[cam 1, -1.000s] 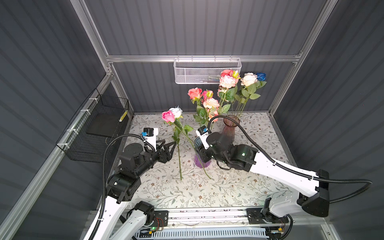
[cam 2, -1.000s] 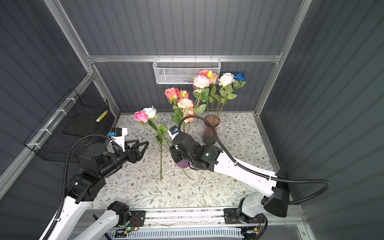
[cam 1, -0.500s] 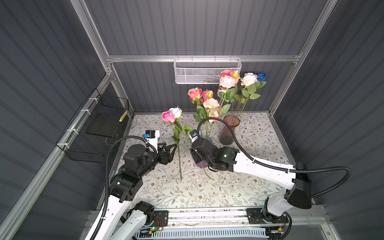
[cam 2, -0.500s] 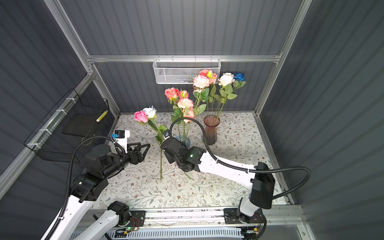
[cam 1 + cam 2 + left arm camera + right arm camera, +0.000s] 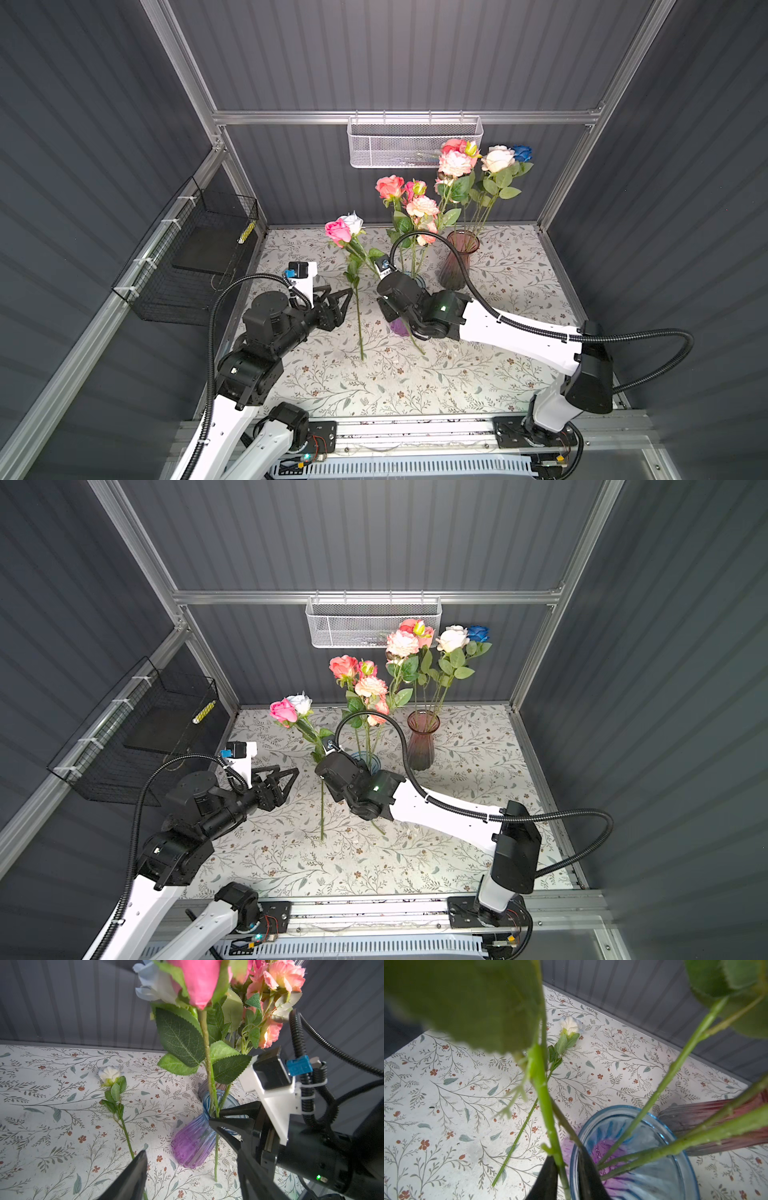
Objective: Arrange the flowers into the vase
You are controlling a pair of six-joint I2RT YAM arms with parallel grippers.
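Placement of a white rose looks to be the step in hand. Its stem is caught but stands outside the blue-purple vase. The next move therefore calls for a lift until the stem's foot clears the rim, a short shift over the mouth, then a straight lowering among the stems standing there. Nearest, on the front side of that vase, the foot of the stem seems to rest on the worktop, just beside the vase's belly. Higher up the same stem, level with the vase's rim and just beside it, the right pincer has its jaws almost together on the stem and appears to grip it. A darker stem crosses close behind, and I cannot tell whether it is caught too. Out to the left arm's side of the vase, the left pincer gapes wide and holds nothing. Another white rose lies flat on the worktop between it and the vase. Inside the vase stand coral roses. Beyond the vase, toward the back wall, a dusky red vase carries a cream rose and a deep blue rose.
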